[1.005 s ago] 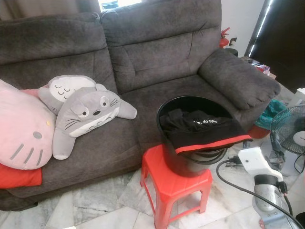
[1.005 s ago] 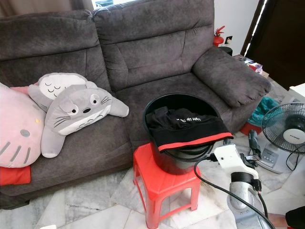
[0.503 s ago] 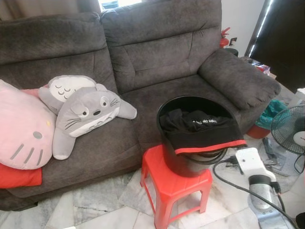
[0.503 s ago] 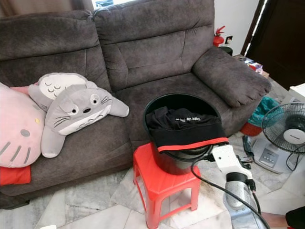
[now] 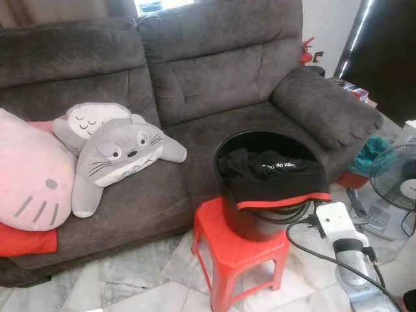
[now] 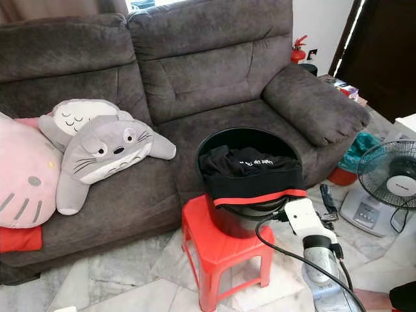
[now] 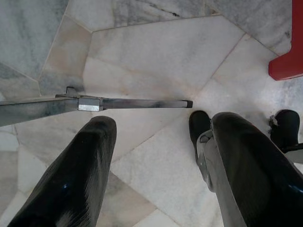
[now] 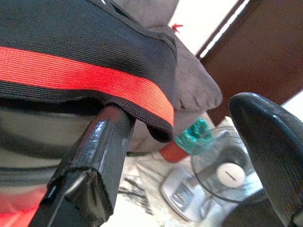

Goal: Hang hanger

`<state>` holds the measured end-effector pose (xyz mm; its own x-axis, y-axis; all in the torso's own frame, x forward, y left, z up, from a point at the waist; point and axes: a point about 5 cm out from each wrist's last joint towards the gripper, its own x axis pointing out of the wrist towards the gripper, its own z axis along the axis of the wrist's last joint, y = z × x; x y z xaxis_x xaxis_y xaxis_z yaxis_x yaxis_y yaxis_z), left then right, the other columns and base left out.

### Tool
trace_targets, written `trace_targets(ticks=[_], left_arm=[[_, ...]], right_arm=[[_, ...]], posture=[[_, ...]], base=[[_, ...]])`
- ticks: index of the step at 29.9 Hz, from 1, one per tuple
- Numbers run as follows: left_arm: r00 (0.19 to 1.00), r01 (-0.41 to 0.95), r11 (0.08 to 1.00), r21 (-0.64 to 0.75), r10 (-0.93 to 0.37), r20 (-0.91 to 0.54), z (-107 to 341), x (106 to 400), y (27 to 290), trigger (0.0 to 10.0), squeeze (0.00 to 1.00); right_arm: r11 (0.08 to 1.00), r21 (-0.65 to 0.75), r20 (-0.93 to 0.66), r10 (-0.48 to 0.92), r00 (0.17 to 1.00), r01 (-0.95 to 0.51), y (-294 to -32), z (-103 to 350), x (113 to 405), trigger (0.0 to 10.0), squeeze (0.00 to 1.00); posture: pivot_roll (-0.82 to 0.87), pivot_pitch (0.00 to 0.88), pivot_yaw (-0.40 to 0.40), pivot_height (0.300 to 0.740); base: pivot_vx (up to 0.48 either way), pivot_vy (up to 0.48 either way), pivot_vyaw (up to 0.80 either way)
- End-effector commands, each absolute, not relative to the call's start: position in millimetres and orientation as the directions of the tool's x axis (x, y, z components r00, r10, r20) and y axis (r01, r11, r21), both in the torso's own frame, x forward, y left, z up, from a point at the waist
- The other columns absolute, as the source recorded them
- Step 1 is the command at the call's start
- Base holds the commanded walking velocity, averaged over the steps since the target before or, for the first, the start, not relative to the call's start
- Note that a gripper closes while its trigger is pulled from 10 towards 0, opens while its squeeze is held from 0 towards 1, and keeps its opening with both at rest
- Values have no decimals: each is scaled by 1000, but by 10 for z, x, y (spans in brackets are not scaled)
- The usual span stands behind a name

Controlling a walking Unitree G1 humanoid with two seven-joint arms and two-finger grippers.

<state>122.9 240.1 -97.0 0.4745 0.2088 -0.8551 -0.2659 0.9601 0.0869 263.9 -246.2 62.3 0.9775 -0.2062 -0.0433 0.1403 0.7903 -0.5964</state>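
Right arm's white wrist (image 5: 335, 218) had drawn in toward the black bucket (image 5: 250, 224) since a second before, from out to the right to just beside its near-right rim; the garment's right hem end had dropped and drawn in too.

Grey sofa (image 5: 214, 78) ran behind the bucket, its seat edge close to the far rim. Pink cushion (image 5: 29, 175) and grey plush toy (image 5: 120, 153) lay on the seat, well left of the bucket. Marble floor (image 5: 130, 279) lay open left of and in front of the bucket. Standing fan (image 5: 393, 175) stood right of the bucket, and the arm sat in the narrow gap between them. Bucket stood on a red stool (image 5: 234, 253).

Black garment (image 5: 273, 172) filled the bucket and spilled over its near rim, the red hem band (image 5: 286, 200) running along that rim. Whether a hanger lay under the cloth could not be told.

Right wrist view added the close detail: right gripper (image 8: 184, 113) spread wide, holding nothing, one finger (image 8: 106, 137) just under the hem band, contact unclear.

Left wrist view: left gripper (image 7: 163, 123) also spread and holding nothing, hanging low over the floor above a thin metal bar (image 7: 137, 102).
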Motion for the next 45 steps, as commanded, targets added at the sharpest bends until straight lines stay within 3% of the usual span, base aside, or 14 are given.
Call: trace_targets(ticks=[1, 14, 19, 29, 40, 45], left_arm=[[462, -253, 962, 104, 215, -860, -979, 1186, 2418, 10000, 0], [464, -255, 960, 112, 223, -857, -975, 1188, 2429, 10000, 0], [464, -246, 963, 113, 219, -858, -973, 1190, 2436, 10000, 0], [465, -238, 965, 114, 216, -859, -971, 1193, 2440, 10000, 0], [465, -237, 964, 123, 224, -856, -967, 1197, 2449, 10000, 0], [466, -236, 964, 125, 225, -855, -966, 1199, 2450, 10000, 0]], right_arm=[[817, -564, -26, -168, 985, 124, -2391, 658, 2696, 10000, 0], [851, -512, 27, -124, 992, 120, -2312, 761, 2767, 10000, 0], [834, -519, -78, -262, 962, 185, -2478, 597, 2755, 10000, 0], [817, -530, -92, -322, 942, 227, -2536, 565, 2764, 10000, 0], [849, -454, 72, -268, 961, 271, -2407, 792, 2887, 10000, 0], [830, -500, -27, -301, 953, 248, -2441, 650, 2890, 10000, 0]], posture=[[-277, 0, 44, 740], [-276, 0, 47, 740], [-269, 0, 50, 740], [-268, 0, 55, 740], [-263, 0, 57, 740], [-263, 0, 58, 740]], base=[[0, 0, 0], [0, 0, 0], [0, 0, 0], [0, 0, 0], [0, 0, 0], [0, 0, 0]])
